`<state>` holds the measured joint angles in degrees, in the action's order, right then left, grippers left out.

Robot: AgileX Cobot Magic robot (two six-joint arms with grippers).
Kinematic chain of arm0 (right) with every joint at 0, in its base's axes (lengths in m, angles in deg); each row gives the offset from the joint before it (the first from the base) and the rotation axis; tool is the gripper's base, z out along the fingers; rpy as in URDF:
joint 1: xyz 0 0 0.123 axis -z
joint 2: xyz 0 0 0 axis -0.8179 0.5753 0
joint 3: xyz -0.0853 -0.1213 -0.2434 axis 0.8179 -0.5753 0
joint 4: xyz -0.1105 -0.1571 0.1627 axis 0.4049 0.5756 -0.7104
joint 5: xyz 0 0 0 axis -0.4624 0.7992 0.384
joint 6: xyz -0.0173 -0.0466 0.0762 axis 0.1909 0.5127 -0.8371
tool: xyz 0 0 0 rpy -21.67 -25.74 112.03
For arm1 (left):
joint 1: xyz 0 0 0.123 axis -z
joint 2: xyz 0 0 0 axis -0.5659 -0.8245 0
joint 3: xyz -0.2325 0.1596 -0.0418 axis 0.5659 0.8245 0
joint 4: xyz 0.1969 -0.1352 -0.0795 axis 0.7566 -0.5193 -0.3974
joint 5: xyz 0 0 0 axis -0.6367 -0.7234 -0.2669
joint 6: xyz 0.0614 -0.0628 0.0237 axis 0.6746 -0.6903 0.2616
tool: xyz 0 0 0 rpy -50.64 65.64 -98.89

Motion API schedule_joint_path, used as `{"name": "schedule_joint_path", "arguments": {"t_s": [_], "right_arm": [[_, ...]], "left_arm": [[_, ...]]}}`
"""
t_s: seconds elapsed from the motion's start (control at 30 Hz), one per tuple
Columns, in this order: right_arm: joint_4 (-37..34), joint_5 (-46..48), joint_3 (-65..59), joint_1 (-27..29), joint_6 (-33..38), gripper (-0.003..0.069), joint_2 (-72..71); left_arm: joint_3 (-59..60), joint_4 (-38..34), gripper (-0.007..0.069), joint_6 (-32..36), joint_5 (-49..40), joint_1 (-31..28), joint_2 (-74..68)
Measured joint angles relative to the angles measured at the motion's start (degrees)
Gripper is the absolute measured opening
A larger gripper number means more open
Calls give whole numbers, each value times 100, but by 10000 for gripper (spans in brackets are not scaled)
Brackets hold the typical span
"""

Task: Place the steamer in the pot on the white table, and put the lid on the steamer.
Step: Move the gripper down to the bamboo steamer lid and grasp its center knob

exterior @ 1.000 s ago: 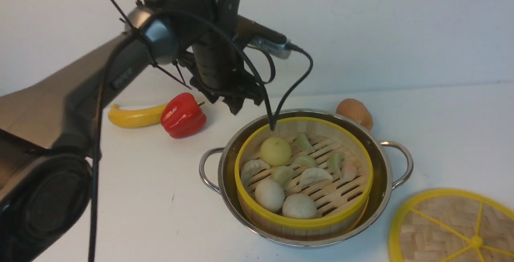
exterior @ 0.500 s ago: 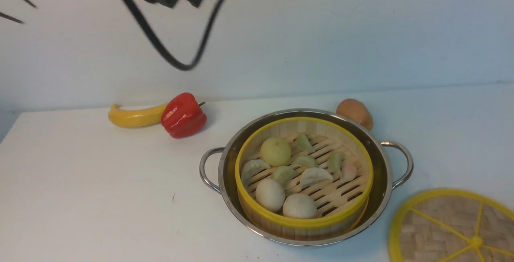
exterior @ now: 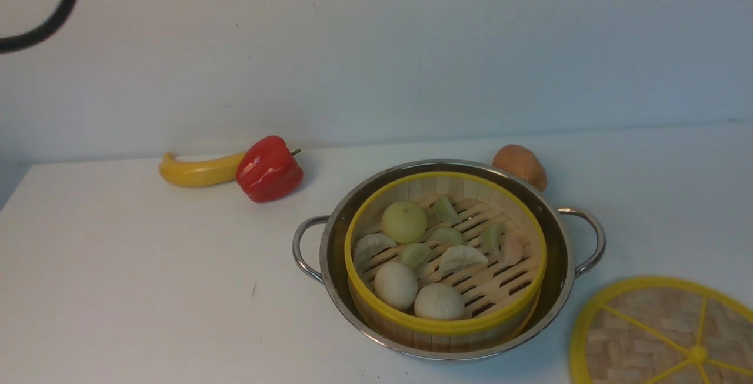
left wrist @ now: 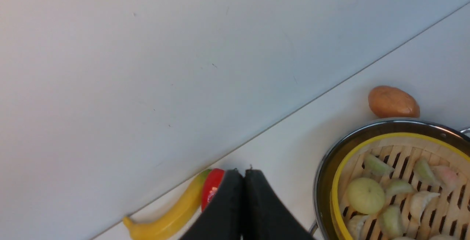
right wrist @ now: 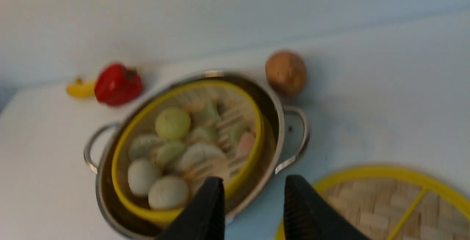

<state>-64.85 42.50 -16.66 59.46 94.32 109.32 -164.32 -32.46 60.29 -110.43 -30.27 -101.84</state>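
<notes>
On my front view the steamer (exterior: 444, 326) sits inside the pot (exterior: 331, 254), and the pot stands on the white counter (exterior: 147, 266) a little right of centre. Its two loop handles point left and right. The steamer is uncovered, and I can see pale dumplings, two white buns (exterior: 395, 285) and a yellow-green ball (exterior: 404, 221) on its slatted floor. The lid (exterior: 647, 337) lies flat on the counter to the right of the pot and nearer to me, apart from it and partly cut off by the frame edge. Behind the pot a brown roundish lump (exterior: 519, 166) rests just beside its rim. Further left, by the wall, a red pepper (exterior: 269, 168) touches a banana (exterior: 197, 170). A black cable (exterior: 53, 16) curves across the upper left corner. My left pincer (left wrist: 243, 174) has its fingers pressed together on nothing, up in the air with the pepper and banana beyond its tips. My right pincer (right wrist: 253, 185) is spread with nothing between its fingers. Its view is blurred, showing the pot's near edge and the lid past its tips.
</notes>
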Motion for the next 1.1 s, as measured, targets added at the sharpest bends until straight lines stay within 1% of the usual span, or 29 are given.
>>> {"name": "schedule_joint_path", "arguments": {"t_s": [0.1, 0.13, 0.17, 0.2, 0.27, 0.33, 0.43, 0.47, 0.53, 0.63, 0.67, 0.7, 0.8, 0.87, 0.93, 0.97, 1.03, 1.1], "right_arm": [[288, 775, 536, 0, 7, 244, 871], [329, 847, 601, 0, 7, 244, 987], [471, 1078, 813, 0, 7, 244, 1406], [485, 1078, 834, 0, 7, 244, 1454], [648, 1227, 1010, 0, 7, 244, 1999], [707, 1233, 1028, 0, 7, 244, 2134], [954, 1175, 1041, 0, 7, 244, 2389], [1026, 1130, 1041, 0, 7, 244, 2411], [1085, 1059, 1043, 0, 7, 244, 2421], [1136, 995, 1048, 0, -39, 244, 2421], [1149, 990, 1048, 0, -47, 244, 2421], [1230, 956, 1048, 0, -78, 244, 2445], [1506, 933, 1048, -111, -256, 244, 2558], [1695, 926, 1054, -262, -348, 244, 2663], [1936, 926, 1054, -536, -438, 244, 2839], [2116, 926, 1054, -777, -518, 244, 2984], [2357, 933, 1054, -1017, -611, 244, 3119], [2667, 965, 1054, -1374, -857, 244, 3296]], "left_arm": [[0, -26, -21, 113, 0, -133, 295], [0, -26, -21, 113, 0, -133, 295], [0, -26, -21, 149, 0, -170, 492], [0, -26, -21, 149, 0, -176, 492], [119, -20, -21, 199, 0, -183, 898], [272, -8, -21, 211, 11, -183, 1083], [1334, 210, -21, 198, 317, -183, 1951], [1964, 371, -21, 132, 588, -183, 2319], [2753, 524, -21, -70, 1038, -183, 2837], [4098, 733, -21, -569, 1969, -183, 3745], [4302, 750, -21, -644, 2103, -183, 3875], [5082, 789, -21, -950, 2611, -183, 4351], [6471, 805, -21, -1513, 3264, -183, 5098], [6980, 805, -21, -1749, 3376, -183, 5358], [7432, 818, -21, -1908, 3399, -183, 5579], [7660, 834, -21, -1955, 3405, -183, 5690], [7878, 841, -21, -2001, 3409, -183, 5792], [8047, 846, -20, -2013, 3411, -183, 5868]]}}
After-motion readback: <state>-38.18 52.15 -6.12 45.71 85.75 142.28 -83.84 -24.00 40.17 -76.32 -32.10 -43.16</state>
